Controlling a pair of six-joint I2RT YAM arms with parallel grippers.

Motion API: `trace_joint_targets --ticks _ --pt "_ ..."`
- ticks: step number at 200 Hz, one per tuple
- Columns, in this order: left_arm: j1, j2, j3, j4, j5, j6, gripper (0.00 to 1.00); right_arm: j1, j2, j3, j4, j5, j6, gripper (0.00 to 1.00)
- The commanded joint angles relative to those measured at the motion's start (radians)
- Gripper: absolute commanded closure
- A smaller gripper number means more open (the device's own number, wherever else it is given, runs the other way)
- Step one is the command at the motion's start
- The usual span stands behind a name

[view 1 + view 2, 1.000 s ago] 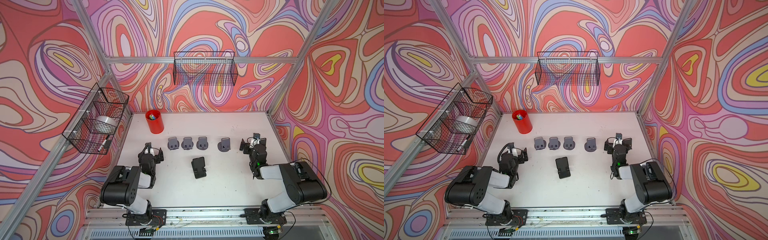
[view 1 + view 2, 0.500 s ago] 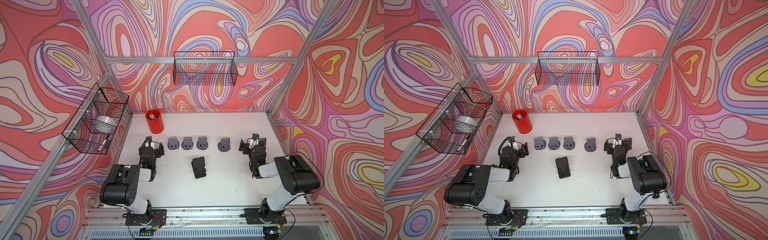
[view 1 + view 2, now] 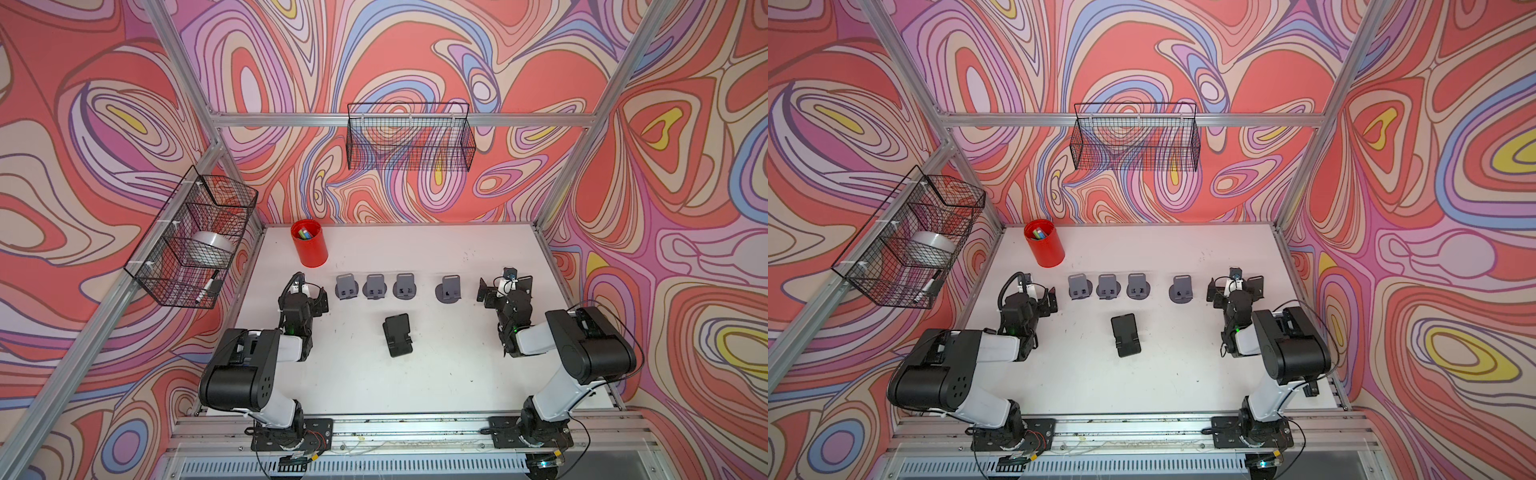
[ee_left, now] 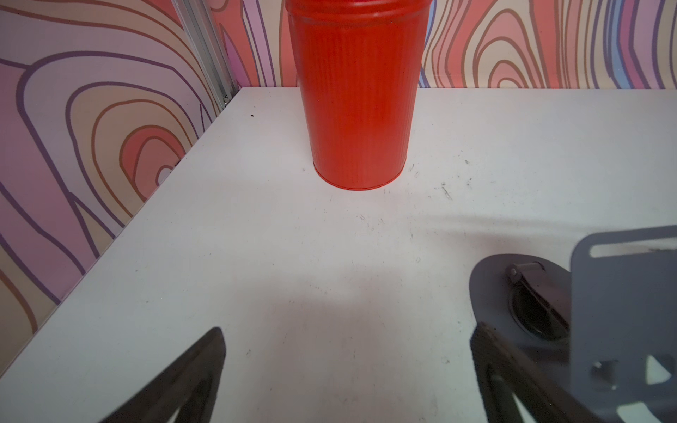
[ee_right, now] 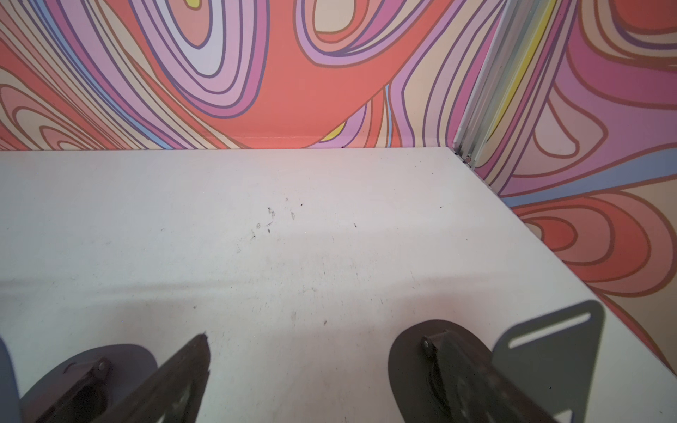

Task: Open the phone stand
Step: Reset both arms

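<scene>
You were running two matching arms. Your left arm and your right arm each paired bulky matte-black joint housings with smooth white links between them. The left arm's big housing showed a cluster of small round holes on its side. Each arm rose from a black base plate dotted with a few screw heads, with thin red and black wires spilling at its foot. A thick black cable looped off the left wrist, and a small green light glowed on each forearm. Your jaws were dark, tapered blades with triangular cut-outs.
</scene>
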Motion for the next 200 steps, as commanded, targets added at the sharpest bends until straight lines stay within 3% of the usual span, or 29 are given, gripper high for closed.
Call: trace_joint_targets --ticks 1,48,200 --pt "0.005 -0.006 0.013 -0.003 -0.013 -0.001 0.0 -0.018 0.01 0.03 -0.038 -0.037 -0.003 0.02" --pt "0.005 -0.006 0.013 -0.003 -0.013 -0.001 0.0 -0.067 0.008 0.074 -0.128 -0.134 0.025 0.02" --pt "0.005 -0.004 0.016 -0.006 -0.013 -0.001 0.0 -0.076 0.007 0.081 -0.146 -0.129 0.036 0.02"
